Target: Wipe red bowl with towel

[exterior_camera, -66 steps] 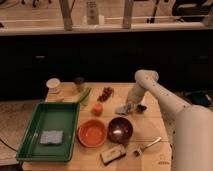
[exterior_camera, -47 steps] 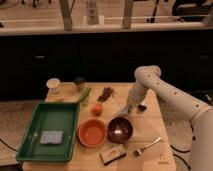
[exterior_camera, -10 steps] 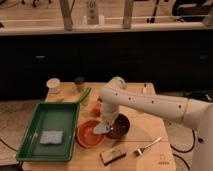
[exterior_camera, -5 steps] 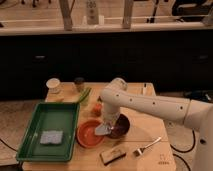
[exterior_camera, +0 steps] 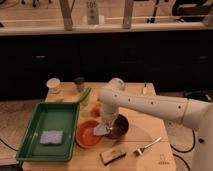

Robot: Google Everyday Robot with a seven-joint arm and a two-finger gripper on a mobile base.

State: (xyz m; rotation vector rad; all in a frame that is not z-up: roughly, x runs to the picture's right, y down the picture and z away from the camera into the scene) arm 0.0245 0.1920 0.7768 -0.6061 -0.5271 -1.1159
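Swung from the desk's (exterior_camera: pixel 145 131) right edge, the gripper (exterior_camera: pixel 103 125), clasping the towel (exterior_camera: pixel 101 130), was brought over the red bowl (exterior_camera: pixel 86 136); wiping judged underway.

Dim, warm light (brightest on the tabletop (exterior_camera: pixel 145 132)); pincer (exterior_camera: pixel 103 126) above red bowl (exterior_camera: pixel 87 135).

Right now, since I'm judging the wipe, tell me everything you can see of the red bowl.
The red bowl is a shallow, wide, orange-red round dish with a low rim, and it looks smooth. It sits upright on the wooden table, between the green tray and the dark bowl, close to both. A small pale towel lies on its right side, with the gripper just above, so that edge is hidden. Nothing else shows inside.
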